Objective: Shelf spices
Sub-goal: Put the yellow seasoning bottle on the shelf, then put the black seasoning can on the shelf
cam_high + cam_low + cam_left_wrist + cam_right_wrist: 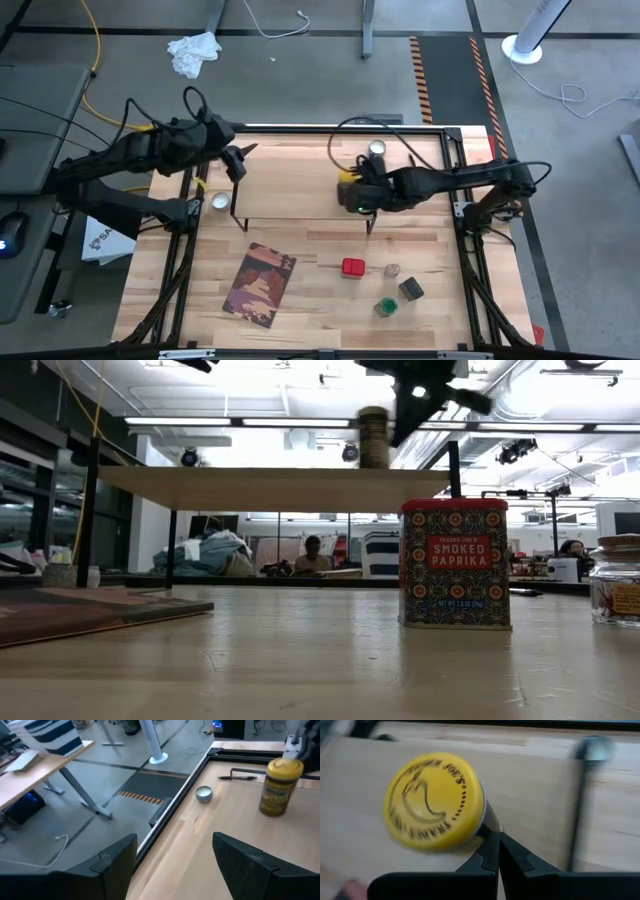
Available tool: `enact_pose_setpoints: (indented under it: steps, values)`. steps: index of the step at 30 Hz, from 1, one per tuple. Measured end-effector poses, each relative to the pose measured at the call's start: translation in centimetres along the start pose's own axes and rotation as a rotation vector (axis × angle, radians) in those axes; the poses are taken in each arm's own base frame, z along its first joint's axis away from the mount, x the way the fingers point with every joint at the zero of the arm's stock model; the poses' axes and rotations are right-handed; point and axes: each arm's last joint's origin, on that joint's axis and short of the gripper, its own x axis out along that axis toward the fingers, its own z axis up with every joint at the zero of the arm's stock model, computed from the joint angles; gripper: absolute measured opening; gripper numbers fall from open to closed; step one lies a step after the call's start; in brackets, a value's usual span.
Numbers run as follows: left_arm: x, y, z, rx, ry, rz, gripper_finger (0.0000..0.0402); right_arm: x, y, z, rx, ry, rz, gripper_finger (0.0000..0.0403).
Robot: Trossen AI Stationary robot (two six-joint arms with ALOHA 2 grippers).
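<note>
Shelf stands across the desk's rear half. One jar on the shelf, toward its right end, just beside the right arm's fingers. Book front left. Box, two jars and tin clustered front right.

Red tin on counter: white lettering "SMOKED PARAPRIKA" not so — reads "SMOKED PAPRIKA" on red panel; smaller line above it begins "TRADER", rest too small to read. Yellow lid of jar on shelf, well behind red tin: black curved print "TRADER JOE'S" around chili-pepper drawing.
</note>
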Motion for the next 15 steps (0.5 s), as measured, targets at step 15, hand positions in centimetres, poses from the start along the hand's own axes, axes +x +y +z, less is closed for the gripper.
enact_pose_setpoints:
  steps: [15]
  values:
    - [-2.0,1.1,-1.3,-0.12,0.041,-0.062,0.0257,-7.0,-1.5,-7.3,-0.259,0.453,0.082,0.0002]
